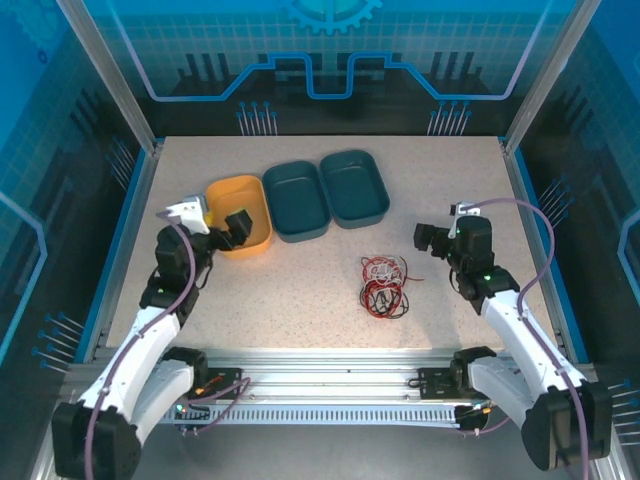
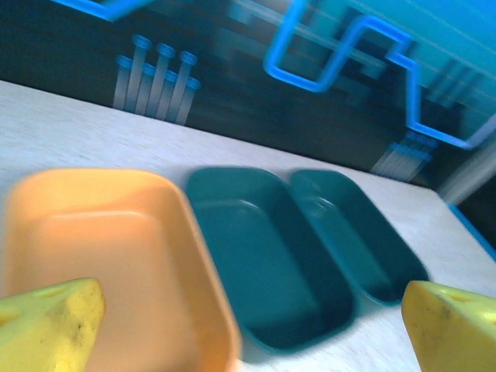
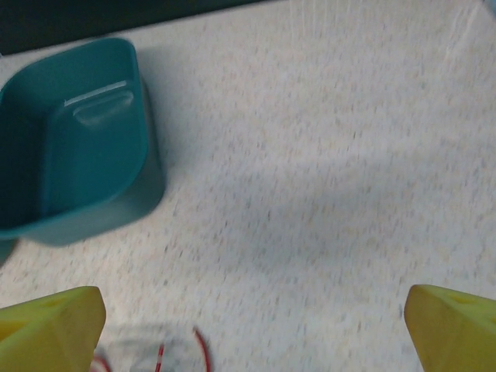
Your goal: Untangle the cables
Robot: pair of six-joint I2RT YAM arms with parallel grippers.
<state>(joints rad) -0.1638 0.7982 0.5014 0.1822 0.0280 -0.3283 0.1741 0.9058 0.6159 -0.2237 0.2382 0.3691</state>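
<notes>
cables (image 1: 384,285): 1 tangled heap, centre-right of the top view, on bare table (image 1: 300,290), below the right teal bin (image 1: 354,187). Red and white strands in the upper part, black and red in the lower part. Nothing touches it.
left gripper (image 1: 237,228): left side of the top view, over the near end of the orange bin (image 1: 240,205). Jaws spread wide, nothing between them. Yellow fingertips (image 2: 48,325) sit in both bottom corners of the left wrist view.
right gripper (image 1: 429,240): right side of the top view, up and right of the cables, near but apart. Jaws spread wide, nothing held.
bins: 3 in a row across the upper centre of the top view, orange at the left, then the left teal bin (image 1: 296,200), then the right teal bin. The 2 teal ones touch.
right wrist view: teal bin (image 3: 77,147) at upper left, cannot tell which of the 2. Short red cable bit (image 3: 203,350) at the bottom edge, blurred pale strand beside it, bare table elsewhere.
</notes>
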